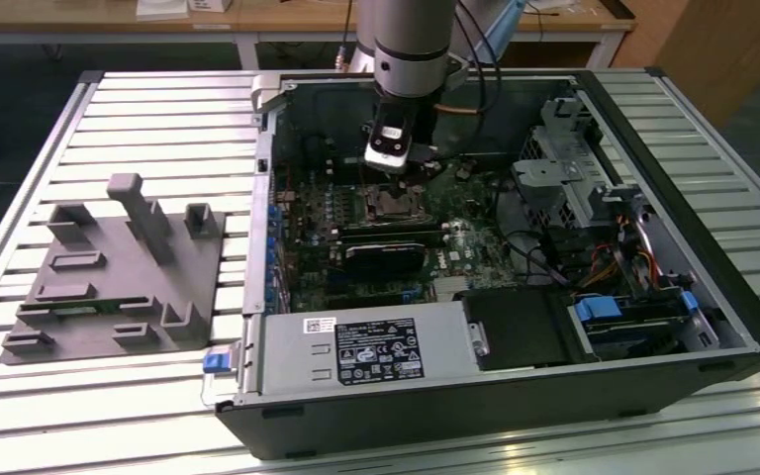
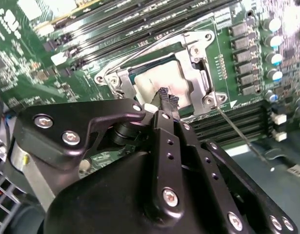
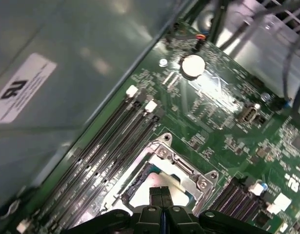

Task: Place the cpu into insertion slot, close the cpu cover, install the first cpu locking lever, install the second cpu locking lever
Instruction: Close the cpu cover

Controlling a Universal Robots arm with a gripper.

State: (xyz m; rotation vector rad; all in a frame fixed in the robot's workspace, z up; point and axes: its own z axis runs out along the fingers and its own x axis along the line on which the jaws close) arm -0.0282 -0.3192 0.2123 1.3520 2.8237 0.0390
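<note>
The gripper (image 2: 168,99) hung just over the cpu (image 2: 159,78), its fingers (image 3: 155,196) pressed tight together with nothing between them. The cpu lay flat in the insertion slot (image 1: 391,205), right under the fingertips, near the middle of the green board (image 3: 223,126). The silver cpu cover (image 2: 198,78) lay down around it.
</note>
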